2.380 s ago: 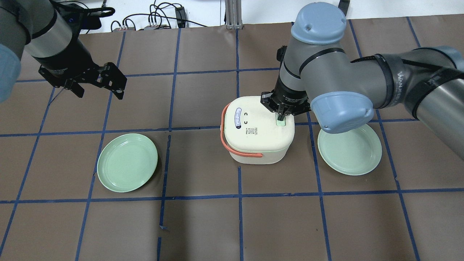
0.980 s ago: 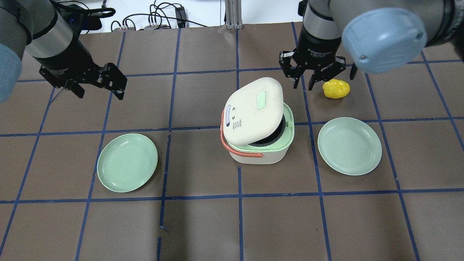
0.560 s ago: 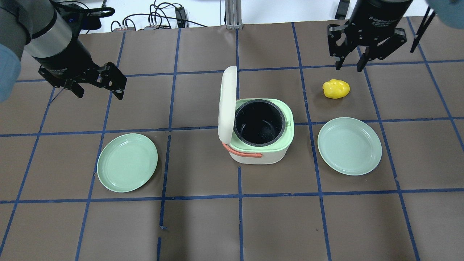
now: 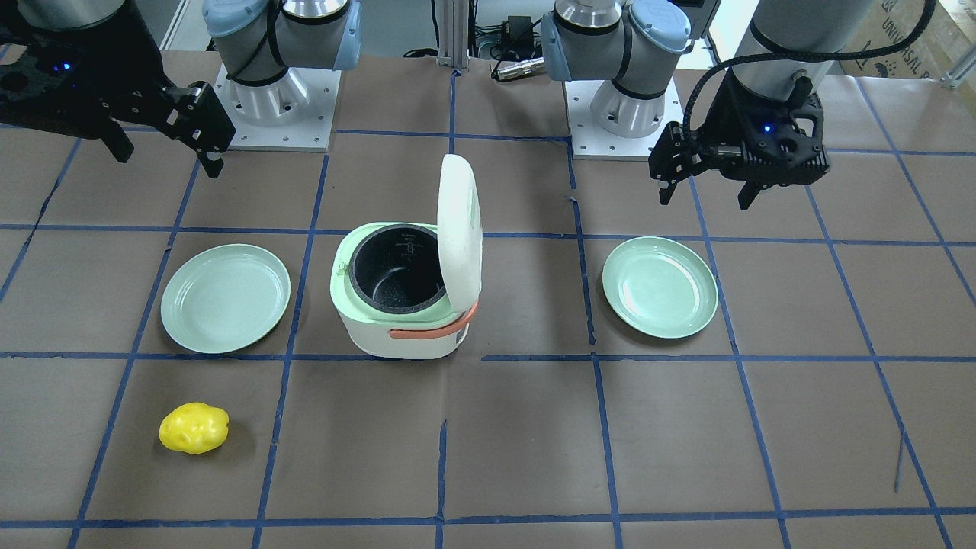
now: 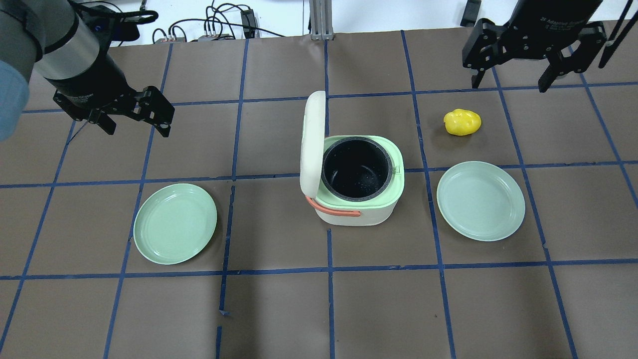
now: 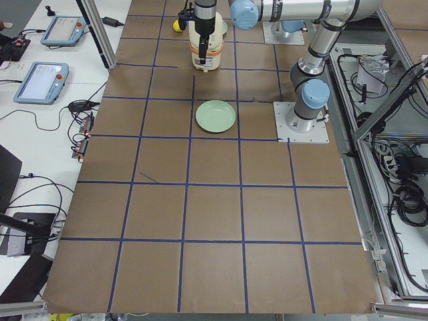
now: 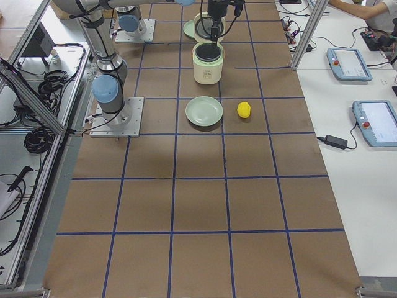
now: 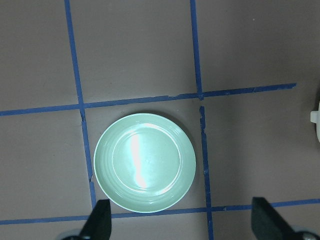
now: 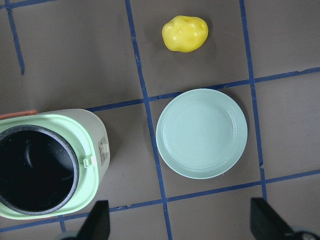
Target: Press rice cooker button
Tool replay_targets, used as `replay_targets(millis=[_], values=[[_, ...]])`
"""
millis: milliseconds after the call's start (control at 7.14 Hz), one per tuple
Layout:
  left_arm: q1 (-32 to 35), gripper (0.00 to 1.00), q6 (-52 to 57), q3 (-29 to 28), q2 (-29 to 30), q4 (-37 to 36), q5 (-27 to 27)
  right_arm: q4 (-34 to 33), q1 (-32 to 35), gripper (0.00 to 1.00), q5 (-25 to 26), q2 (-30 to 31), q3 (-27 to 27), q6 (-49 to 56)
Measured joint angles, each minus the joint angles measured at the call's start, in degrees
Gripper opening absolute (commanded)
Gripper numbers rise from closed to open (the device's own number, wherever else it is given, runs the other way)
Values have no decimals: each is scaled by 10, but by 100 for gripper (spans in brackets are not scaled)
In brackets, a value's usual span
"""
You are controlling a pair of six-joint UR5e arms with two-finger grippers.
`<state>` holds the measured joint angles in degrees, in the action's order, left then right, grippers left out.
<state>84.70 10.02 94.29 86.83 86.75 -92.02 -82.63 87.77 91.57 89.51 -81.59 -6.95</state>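
The white rice cooker stands mid-table with its lid swung upright on its left side. The dark inner pot is bare. The cooker also shows in the front view and the right wrist view. The lid's green button is hidden. My right gripper is open and empty, raised over the far right, well away from the cooker. My left gripper is open and empty, raised at the far left.
A yellow potato-like toy lies behind the right green plate. Another green plate lies left of the cooker, below my left gripper. Cables run along the table's far edge.
My right gripper lifted off the lid's green button, opened and moved away to the far right. The lid sprang from shut to fully upright. The left arm has not moved.
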Motion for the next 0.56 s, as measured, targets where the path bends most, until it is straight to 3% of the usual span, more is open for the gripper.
replay_targets(millis=[560], values=[[0,100,0,0,0,0,0,10,21,100,-26,-21,-4,3]])
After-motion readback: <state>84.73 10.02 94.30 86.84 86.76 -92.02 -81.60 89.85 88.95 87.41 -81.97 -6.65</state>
